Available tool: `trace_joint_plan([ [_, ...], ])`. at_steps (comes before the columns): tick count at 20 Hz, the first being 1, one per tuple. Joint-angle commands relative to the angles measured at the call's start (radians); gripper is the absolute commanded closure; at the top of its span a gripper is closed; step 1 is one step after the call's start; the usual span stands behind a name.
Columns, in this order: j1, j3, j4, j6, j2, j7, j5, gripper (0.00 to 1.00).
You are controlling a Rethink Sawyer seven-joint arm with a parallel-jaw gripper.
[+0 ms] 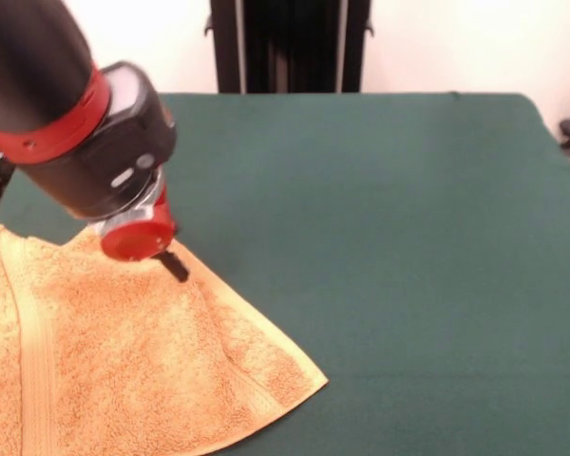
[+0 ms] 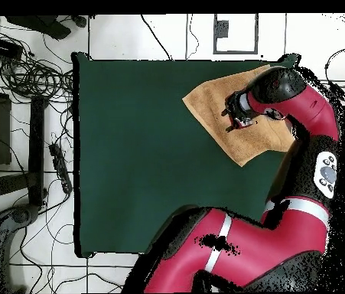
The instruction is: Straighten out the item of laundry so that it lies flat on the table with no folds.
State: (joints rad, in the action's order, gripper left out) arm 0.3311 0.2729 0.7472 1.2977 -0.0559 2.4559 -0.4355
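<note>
Front view shows the orange towel lying on the green surface at the lower left corner of the picture, running off the left and bottom edges. One pale band crosses it near the left, and another sits near its pointed right corner. The robot's hand comes down at the towel's top edge, with a dark tip above the cloth. The hand is open. From overhead, the towel lies near the surface's far right corner, partly under the arm.
</note>
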Motion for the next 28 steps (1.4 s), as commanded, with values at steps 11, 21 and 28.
trace_joint_plan([
  [11, 0.068, -0.082, -0.281, 0.009, 0.328, 0.072, 0.011, 0.00],
  [21, 0.010, 0.000, 0.192, 0.312, -0.048, 0.231, -0.024, 0.00],
  [28, -0.027, 0.052, 0.453, 0.272, -0.221, 0.168, 0.016, 0.00],
])
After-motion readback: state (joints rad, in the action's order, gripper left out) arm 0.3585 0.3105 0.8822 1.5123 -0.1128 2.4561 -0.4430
